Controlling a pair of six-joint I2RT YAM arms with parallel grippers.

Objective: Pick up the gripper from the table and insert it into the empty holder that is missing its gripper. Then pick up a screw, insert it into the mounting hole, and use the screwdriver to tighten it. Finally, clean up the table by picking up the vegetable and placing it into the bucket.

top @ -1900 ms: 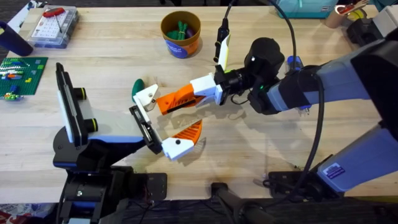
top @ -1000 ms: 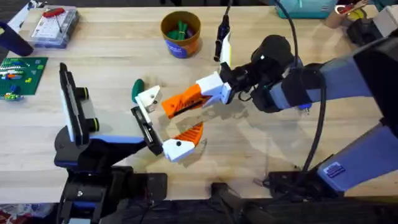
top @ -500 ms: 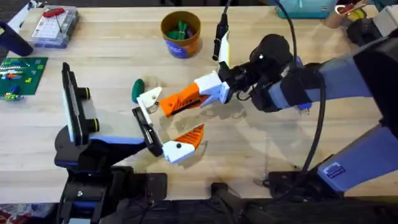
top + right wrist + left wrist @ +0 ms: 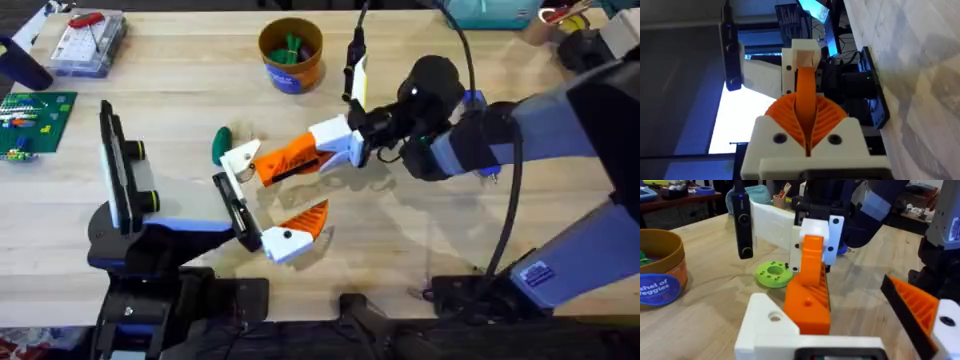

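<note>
Holder (image 4: 236, 208) mostly hides behind the gripper (image 4: 262, 160), which our right gripper (image 4: 300, 160) clenches. The left is open and empty. Little has shifted since half a second ago.

Robotics lab / workshop bench.
Light wood bench (image 4: 200, 100) with two robot arms based at 4 and 8 o'clock. Clear parts organiser box (image 4: 85, 45) and green toy-brick baseplate (image 4: 35, 115) at 10 o'clock, cables trailing at 1 o'clock. Left wrist view: more cluttered tables (image 4: 675, 195) and gear in the room behind.
</note>
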